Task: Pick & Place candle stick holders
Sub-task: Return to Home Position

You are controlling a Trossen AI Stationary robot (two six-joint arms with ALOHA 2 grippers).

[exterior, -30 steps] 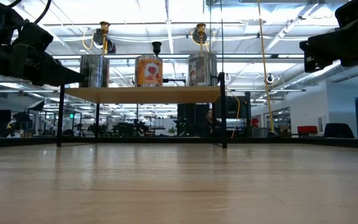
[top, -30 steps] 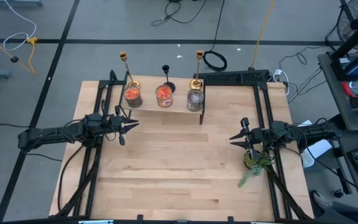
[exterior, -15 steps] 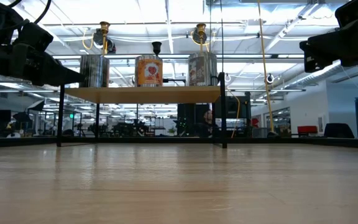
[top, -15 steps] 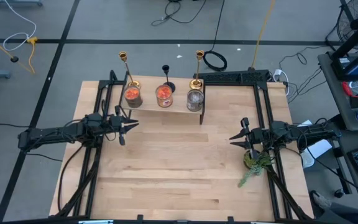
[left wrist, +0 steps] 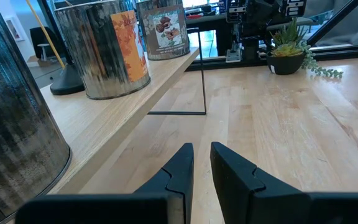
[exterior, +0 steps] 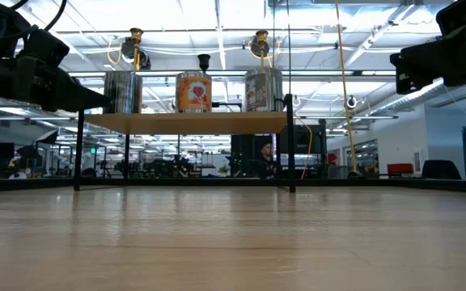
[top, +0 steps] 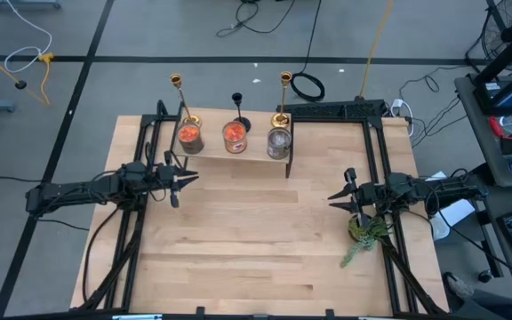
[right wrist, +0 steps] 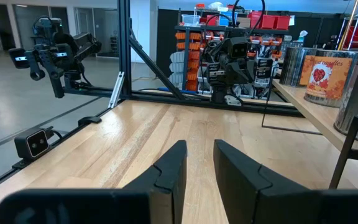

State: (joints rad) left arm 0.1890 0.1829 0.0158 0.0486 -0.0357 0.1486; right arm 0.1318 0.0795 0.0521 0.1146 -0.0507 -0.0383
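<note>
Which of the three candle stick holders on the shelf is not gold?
The middle holder: it is matte black and shorter, and it stands between the left gold holder and the right gold holder, both shiny brass.

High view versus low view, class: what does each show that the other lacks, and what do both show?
Only the high view shows the green plant by the right gripper and a black cable coil on the floor. Only the low view shows the room behind, with a person under the shelf. Both show the shelf's three candles, the black candle holder between two gold candle holders, and both arms, the left gripper included, hovering at either side.
</note>
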